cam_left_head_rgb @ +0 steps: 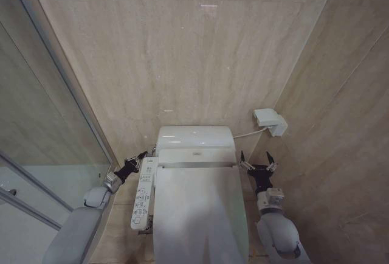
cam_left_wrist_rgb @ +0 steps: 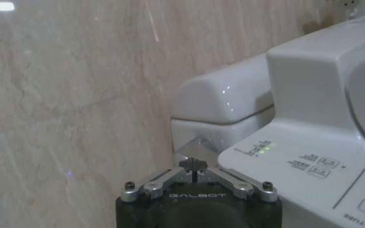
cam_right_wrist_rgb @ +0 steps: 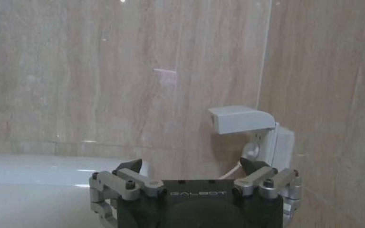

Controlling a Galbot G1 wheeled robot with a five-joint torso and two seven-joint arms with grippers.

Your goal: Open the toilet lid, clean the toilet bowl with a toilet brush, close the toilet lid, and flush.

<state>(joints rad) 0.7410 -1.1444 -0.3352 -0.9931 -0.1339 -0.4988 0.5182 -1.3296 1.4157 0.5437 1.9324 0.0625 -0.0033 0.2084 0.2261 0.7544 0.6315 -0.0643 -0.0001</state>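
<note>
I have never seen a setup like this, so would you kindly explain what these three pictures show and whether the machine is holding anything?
This is a wheeled robot with two arms, facing a toilet in a tiled corner. The head view looks down from its head: the toilet lid is closed over the toilet bowl, with a button panel along one side. The left gripper sits beside that panel with its fingers shut and holding nothing. The right gripper waits on the other side, open and empty. The other two pictures come from cameras on the wrists; the right wrist view looks past its own fingers at a wall socket box.
</note>
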